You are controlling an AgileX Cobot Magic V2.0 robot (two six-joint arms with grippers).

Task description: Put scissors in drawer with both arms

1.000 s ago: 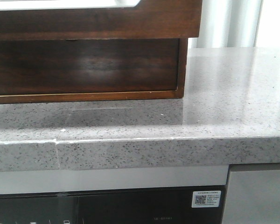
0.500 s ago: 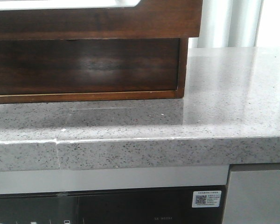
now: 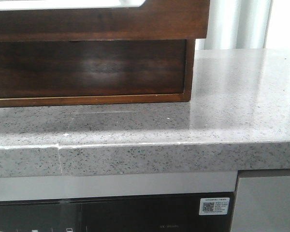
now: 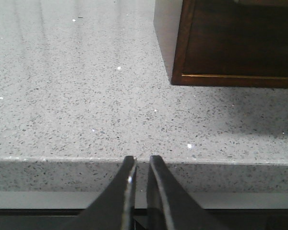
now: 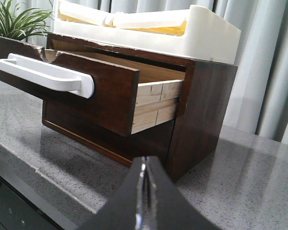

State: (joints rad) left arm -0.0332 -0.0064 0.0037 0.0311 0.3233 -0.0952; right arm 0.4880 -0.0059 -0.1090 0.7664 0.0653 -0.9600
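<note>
The scissors are not in any view. The dark brown drawer (image 5: 110,96) stands pulled out of its cabinet (image 5: 201,110), with a white handle (image 5: 48,74) on its front and a half-round notch in its top edge. In the front view the drawer front (image 3: 174,19) overhangs the cabinet's lower part (image 3: 87,67). My left gripper (image 4: 142,158) is empty and all but shut, with a narrow gap, at the counter's front edge to the left of the cabinet (image 4: 240,43). My right gripper (image 5: 144,159) is shut and empty, in front of the cabinet's right corner.
A white tray (image 5: 201,33) sits on top of the cabinet. A potted plant (image 5: 14,21) stands behind at the far left. Curtains hang behind. The speckled grey counter (image 3: 241,96) has a thick front edge, with a dark appliance (image 3: 135,212) below it.
</note>
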